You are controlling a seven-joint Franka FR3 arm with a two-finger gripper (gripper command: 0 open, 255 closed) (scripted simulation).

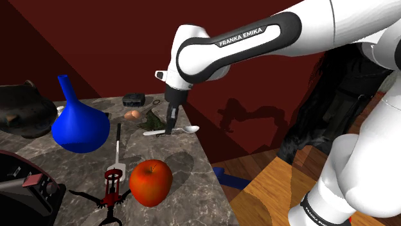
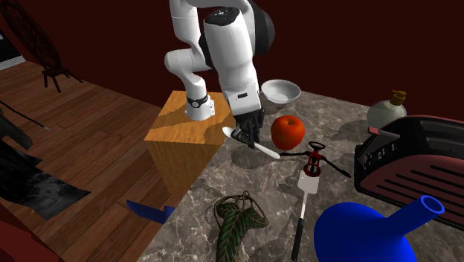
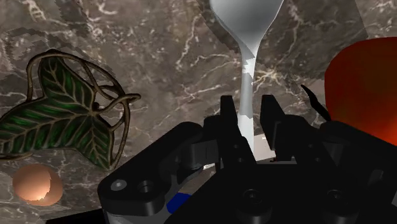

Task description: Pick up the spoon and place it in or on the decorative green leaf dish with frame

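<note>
My gripper [image 3: 248, 121] is shut on the pale handle of the spoon [image 3: 247, 70], whose bowl points away from the hand. In the shoulder view the gripper [image 1: 171, 126] holds the spoon [image 1: 186, 130] level, just over the marble counter [image 1: 193, 186] near its edge. The second exterior view shows the gripper [image 2: 246, 137] with the spoon [image 2: 265, 151] sticking out on both sides. The green leaf dish with its thin metal frame [image 3: 60, 111] lies flat on the counter to one side of the gripper, also seen as the dish [image 1: 153, 118] and the dish [image 2: 239, 219].
A red apple [image 1: 151, 182], a red corkscrew [image 1: 110, 186], a blue vase [image 1: 78, 125], an egg [image 1: 132, 114] and a long white-and-black utensil [image 1: 117, 151] crowd the counter. A white bowl [image 2: 280, 91], a bottle [image 2: 387, 112] and a red appliance [image 2: 416, 160] stand farther along.
</note>
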